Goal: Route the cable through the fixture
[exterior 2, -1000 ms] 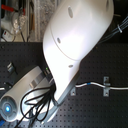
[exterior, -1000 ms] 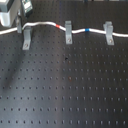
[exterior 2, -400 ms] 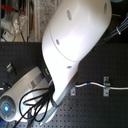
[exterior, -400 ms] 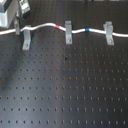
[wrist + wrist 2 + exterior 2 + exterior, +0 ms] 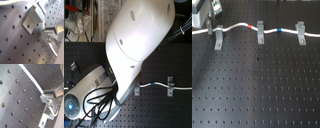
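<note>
The first exterior view looks down at a slant across the black perforated table [image 5: 257, 85], the cable [image 5: 239, 26] and three grey clip posts ranged along its far edge. The second exterior view looks almost straight down from above — the arm's white housing [image 5: 139, 45] fills most of it. Both exterior views share the cable and posts. Both wrist views sit close over the board, each catching a gripper finger [image 5: 51, 40] — and the cable.

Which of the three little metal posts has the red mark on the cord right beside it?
The middle post in the first exterior view: the cord's red band sits just at its left side there. The blue band lies between it and the rightmost post.
</note>
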Available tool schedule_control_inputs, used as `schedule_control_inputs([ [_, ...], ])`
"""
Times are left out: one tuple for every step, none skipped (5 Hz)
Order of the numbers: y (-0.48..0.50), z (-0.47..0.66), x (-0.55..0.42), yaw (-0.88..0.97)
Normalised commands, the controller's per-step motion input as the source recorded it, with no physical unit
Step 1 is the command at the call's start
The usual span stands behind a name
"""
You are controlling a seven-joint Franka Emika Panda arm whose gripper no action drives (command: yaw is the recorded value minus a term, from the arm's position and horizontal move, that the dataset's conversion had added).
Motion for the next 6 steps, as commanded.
schedule_control_inputs([
  [0.017,0.18,-0.130,0.00],
  [-0.051,0.15,-0.196,0.05],
  [-0.020,0.00,-0.182,0.11],
  [-0.031,0.00,-0.173,0.13],
  [0.005,0.00,-0.027,0.04],
  [-0.183,0.00,-0.176,0.11],
])
